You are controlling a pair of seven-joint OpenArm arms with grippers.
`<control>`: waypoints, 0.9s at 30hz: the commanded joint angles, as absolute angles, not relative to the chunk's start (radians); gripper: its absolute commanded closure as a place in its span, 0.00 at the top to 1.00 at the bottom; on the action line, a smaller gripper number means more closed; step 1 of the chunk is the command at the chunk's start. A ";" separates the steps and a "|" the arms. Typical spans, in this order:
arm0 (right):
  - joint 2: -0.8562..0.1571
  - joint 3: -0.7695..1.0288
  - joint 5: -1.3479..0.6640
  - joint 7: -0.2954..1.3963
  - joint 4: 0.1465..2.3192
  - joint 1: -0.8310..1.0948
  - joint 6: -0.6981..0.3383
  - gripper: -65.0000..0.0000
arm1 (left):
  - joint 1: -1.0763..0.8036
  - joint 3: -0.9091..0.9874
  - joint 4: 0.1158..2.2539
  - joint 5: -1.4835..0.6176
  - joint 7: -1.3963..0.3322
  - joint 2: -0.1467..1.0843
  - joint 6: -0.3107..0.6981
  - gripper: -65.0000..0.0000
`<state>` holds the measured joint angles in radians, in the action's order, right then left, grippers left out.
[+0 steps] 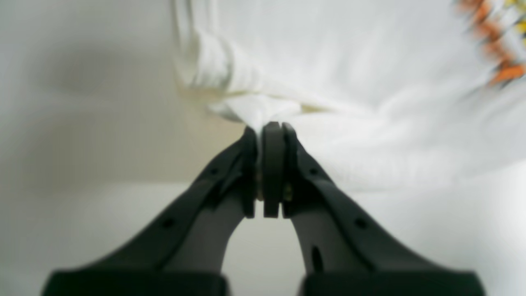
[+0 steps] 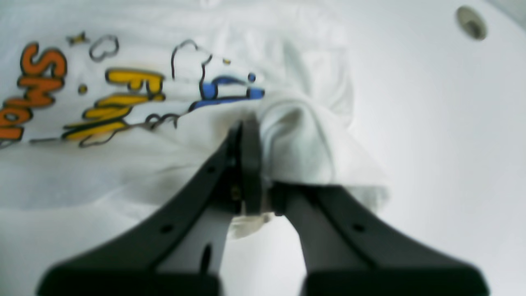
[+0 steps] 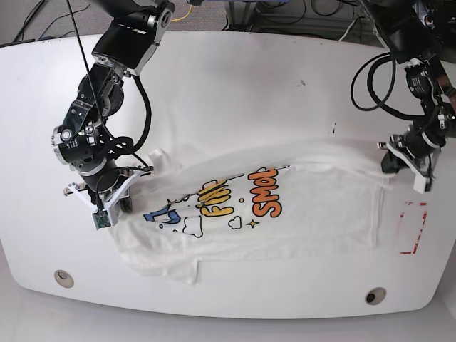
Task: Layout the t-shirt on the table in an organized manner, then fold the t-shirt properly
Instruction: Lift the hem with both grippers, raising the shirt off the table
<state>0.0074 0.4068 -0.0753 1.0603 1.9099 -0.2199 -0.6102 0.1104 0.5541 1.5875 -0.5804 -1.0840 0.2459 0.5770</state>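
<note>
Two robot arms stretch one white t-shirt (image 3: 285,214) across the middle of a white desk (image 3: 228,85), print side up, its blue, yellow and orange lettering legible but the cloth wrinkled and bunched toward the desk's left edge as the base view shows it. The left end effector (image 1: 267,129) has its jaws pressed together on a gathered corner of cloth at the garment's edge nearest the red tape rectangle (image 3: 413,228); the right end effector (image 2: 257,135) is likewise clamped shut on a thick wad of fabric at the opposite end, close to the blue part of the print. The job in hand looks like the layout stage — folding appears not to have begun. To do it well, the two arms would probably need to draw apart evenly and low over the desk, keeping both pinches firm so the creases pull flat without dragging the whole garment sideways, then set the cloth down squarely before letting go. The count: one t-shirt, two end effectors, one tape rectangle, and two round grommet holes (image 3: 63,277) near the desk's front edge — one toward each corner.
</note>
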 commanded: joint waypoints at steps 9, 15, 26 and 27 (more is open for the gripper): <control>-0.077 0.403 -0.087 1.040 2.008 -0.372 -0.611 0.00 | 0.344 0.387 1.856 -0.628 -1.063 0.282 0.582 0.00; -0.153 0.400 -0.087 1.040 1.983 -0.483 -0.611 0.00 | 0.529 0.354 1.874 -0.627 -1.104 0.283 0.582 0.00; -0.242 0.366 -0.088 1.040 1.825 -0.697 -0.613 0.00 | 0.783 0.401 1.865 -0.622 -1.184 0.277 0.581 0.00; -0.255 0.357 -0.088 1.040 1.808 -0.717 -0.613 0.00 | 0.799 0.401 1.854 -0.622 -1.184 0.277 0.579 0.00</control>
